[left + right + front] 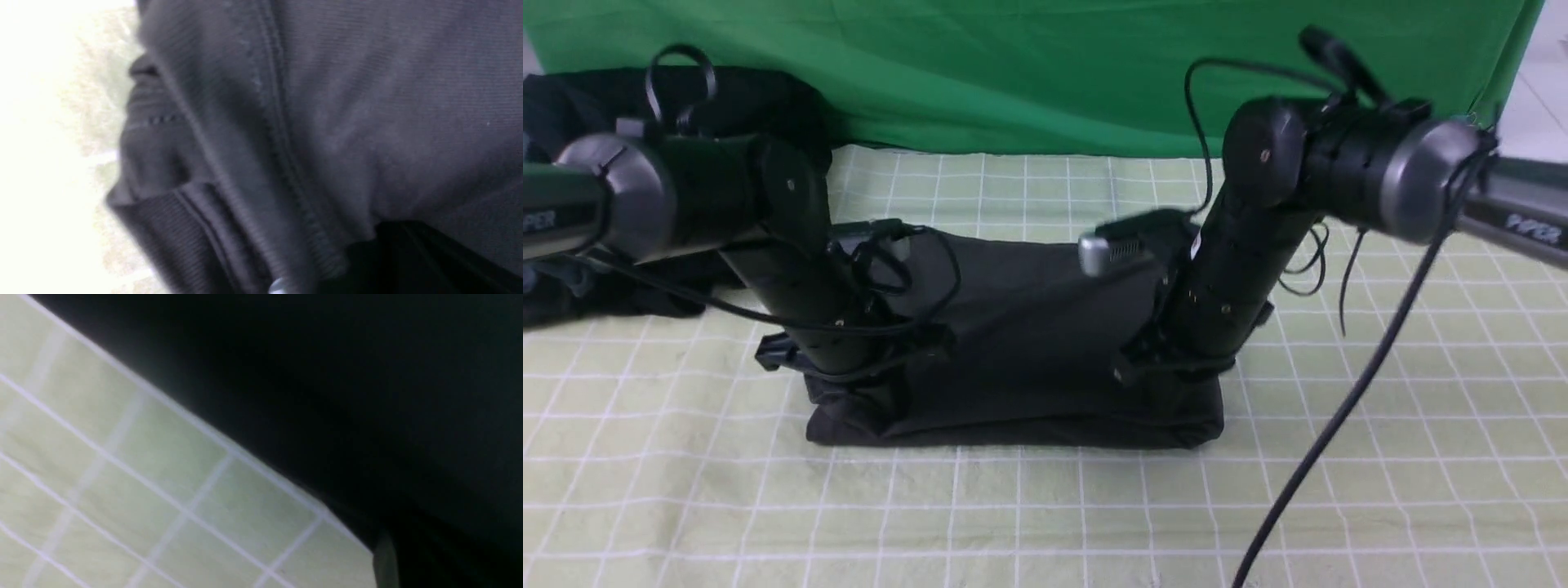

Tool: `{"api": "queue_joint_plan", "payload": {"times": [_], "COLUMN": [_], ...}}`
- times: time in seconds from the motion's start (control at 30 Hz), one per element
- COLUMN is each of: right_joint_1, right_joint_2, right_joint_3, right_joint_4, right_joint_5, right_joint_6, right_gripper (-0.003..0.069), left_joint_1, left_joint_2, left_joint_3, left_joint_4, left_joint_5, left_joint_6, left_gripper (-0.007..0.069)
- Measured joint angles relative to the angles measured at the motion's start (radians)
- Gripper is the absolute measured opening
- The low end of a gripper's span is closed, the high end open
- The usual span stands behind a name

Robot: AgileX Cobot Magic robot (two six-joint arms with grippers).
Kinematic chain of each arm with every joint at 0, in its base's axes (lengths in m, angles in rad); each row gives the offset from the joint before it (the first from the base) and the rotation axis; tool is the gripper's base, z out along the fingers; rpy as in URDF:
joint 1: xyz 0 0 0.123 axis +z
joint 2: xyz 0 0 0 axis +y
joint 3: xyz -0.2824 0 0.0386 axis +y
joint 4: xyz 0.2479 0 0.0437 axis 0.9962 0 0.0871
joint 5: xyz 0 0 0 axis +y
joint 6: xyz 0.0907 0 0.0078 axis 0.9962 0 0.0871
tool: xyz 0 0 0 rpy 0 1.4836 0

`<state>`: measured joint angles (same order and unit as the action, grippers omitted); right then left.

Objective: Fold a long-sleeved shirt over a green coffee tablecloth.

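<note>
1 long-sleeved shirt (1029, 359) lies folded into a dark rectangular bundle in the middle of 1 green coffee tablecloth (1045, 514), a pale yellow-green sheet ruled with thin white squares. 2 arms reach down onto it. The left gripper (849, 384) presses into the shirt's left end and the right gripper (1176, 384) into its right end; in the front view both sets of jaws are buried in the fabric and hidden by the wrists. Both are closed, but what, if anything, they pinch cannot be made out. The left wrist view is filled with charcoal cloth (327, 122), showing 1 stitched seam and 1 ribbed edge. The right wrist view shows the shirt's dark edge (367, 396) lying on the checked cloth (122, 477). Behind the table hangs 1 plain green backdrop (1029, 73), and 1 heap of black clothing (572, 106) sits at the far left.
</note>
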<state>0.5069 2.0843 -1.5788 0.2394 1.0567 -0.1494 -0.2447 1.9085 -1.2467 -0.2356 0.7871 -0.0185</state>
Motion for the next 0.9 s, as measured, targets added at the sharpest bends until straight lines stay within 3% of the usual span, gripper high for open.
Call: {"api": "queue_joint_plan", "payload": {"times": [0.43, 0.7, 0.9], "right_joint_1": [0.001, 0.001, 0.001], "right_joint_2": [-0.113, -0.269, -0.176], "right_joint_3": [0.117, 0.079, 0.049], "right_joint_4": [-0.075, -0.078, -0.075], "right_joint_5": [-0.011, -0.109, -0.129], "right_joint_6": [0.035, 0.048, 0.038], "right_gripper": [0.0000, -0.0001, -0.0001], "left_joint_1": [0.067, 0.076, 0.076], "left_joint_2": [-0.052, -0.217, -0.127], "left_joint_3": [0.031, 0.034, 0.034], "left_joint_4": [0.020, 0.044, 0.006], "left_joint_5": [0.004, -0.153, -0.191], "left_joint_6": [-0.012, -0.034, -0.034], "left_gripper": [-0.0005, -0.0004, -0.0004]}}
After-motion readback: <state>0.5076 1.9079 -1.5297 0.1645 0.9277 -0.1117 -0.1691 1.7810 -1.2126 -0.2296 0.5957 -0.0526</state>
